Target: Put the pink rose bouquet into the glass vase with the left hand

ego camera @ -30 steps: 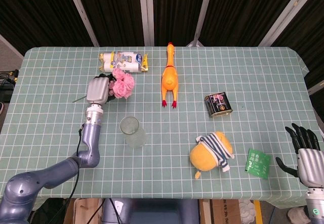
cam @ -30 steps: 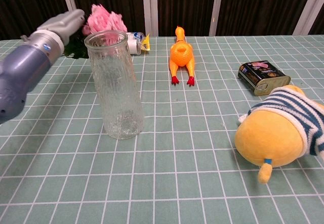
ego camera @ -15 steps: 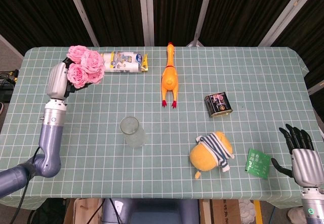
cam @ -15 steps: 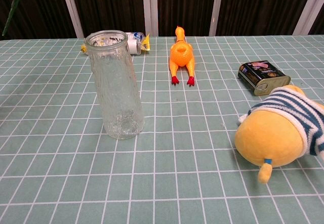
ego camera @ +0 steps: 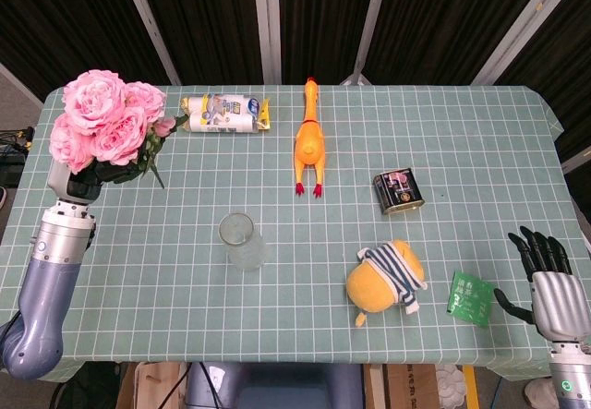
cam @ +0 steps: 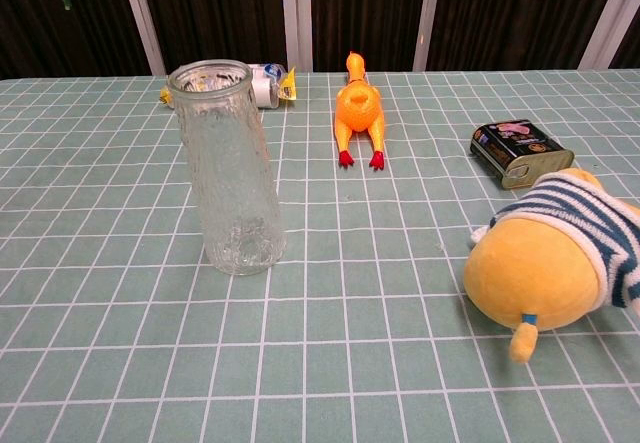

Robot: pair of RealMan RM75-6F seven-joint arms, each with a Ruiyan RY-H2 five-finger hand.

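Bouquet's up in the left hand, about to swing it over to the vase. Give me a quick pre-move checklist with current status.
1. Grip: left hand holds the pink rose bouquet raised at the table's left side: ok.
2. Stems pointing down for entry: visible below the blooms, roughly down: ok.
3. Glass vase upright, mouth open and empty: ok.
4. Bouquet over the vase mouth: no, it is well off to the left: not ok.
5. Path to the vase: only bare tablecloth between; snack packet and rubber chicken lie farther back: ok.
6. Right hand open at the near right corner, away from the vase: ok.
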